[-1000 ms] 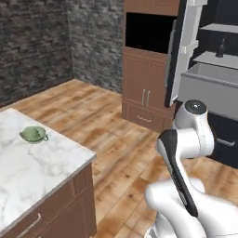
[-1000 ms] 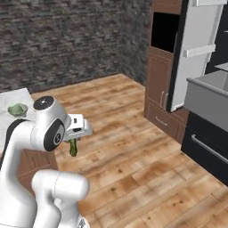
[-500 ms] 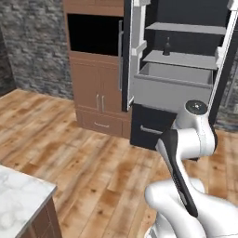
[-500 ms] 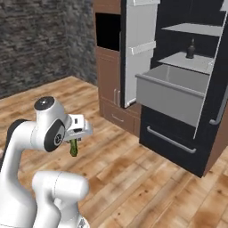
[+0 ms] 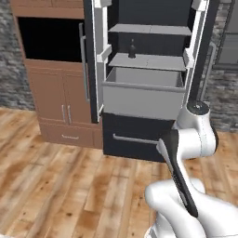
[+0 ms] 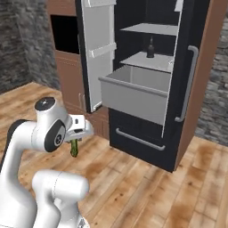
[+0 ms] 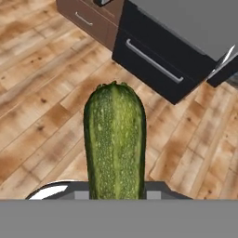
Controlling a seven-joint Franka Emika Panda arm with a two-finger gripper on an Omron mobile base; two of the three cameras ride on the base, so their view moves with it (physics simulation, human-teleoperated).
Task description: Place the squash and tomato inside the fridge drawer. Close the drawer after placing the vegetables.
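The tool (image 6: 75, 141) is pinching the squash (image 6: 74, 148), held close in front of the robot's body and well above the wooden floor (image 6: 147, 187). In the right base view the squash hangs below the tool with its long axis near vertical, free end pointing down at the floor. In the hand view the squash (image 7: 115, 143) runs straight away from the camera, its blunt tip towards the black lower drawer (image 7: 155, 58) with a silver bar handle.

Ahead stands the open fridge (image 5: 153, 28). The fridge drawer (image 5: 142, 95) is pulled out, light grey, its open top facing up, well apart from the squash. A dark bottle (image 5: 132, 49) stands on the shelf above it. The open fridge door (image 6: 99, 49) stands to the left of the drawer, and brown cabinets (image 5: 56, 102) are further left.
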